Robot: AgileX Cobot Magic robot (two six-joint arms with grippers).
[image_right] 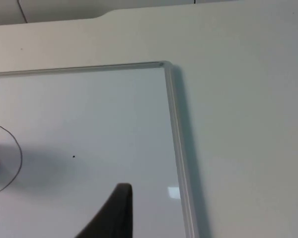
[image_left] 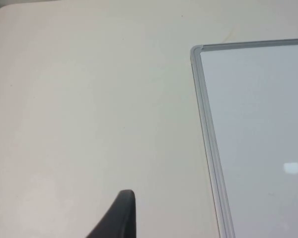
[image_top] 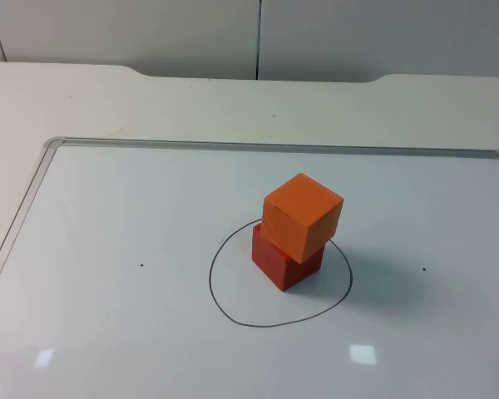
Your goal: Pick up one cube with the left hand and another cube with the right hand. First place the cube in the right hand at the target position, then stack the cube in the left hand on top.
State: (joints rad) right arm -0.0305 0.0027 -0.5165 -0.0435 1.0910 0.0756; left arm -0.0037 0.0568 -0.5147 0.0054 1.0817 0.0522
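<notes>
Cubes are what we follow here, though we start with the biggest thing, the white table top (image_top: 83,100), which runs to the grey partition wall (image_top: 316,33) at the far side. On it lies a whiteboard (image_top: 133,216) with a thin metal frame, taking up most of the near part of the table. Near the middle of the board we see a hand-drawn black circle (image_top: 220,303). Inside that circle, toward its far side, stands the red cube (image_top: 284,264), flat on the board. The orange cube (image_top: 301,216) sits on top of it, turned a little and overhanging slightly, so the two touch and form a stack of two. We also note two tiny black dots on the board, one to the left (image_top: 142,266) and one to the right (image_top: 424,269) of the circle.

The left gripper (image_left: 120,218) hangs over the bare table just beside the board's far left corner (image_left: 196,49); we cannot tell how its fingers stand. The right gripper (image_right: 116,213) hangs over the board near its far right corner (image_right: 165,64), well apart from the stack; we cannot tell its fingers either.
</notes>
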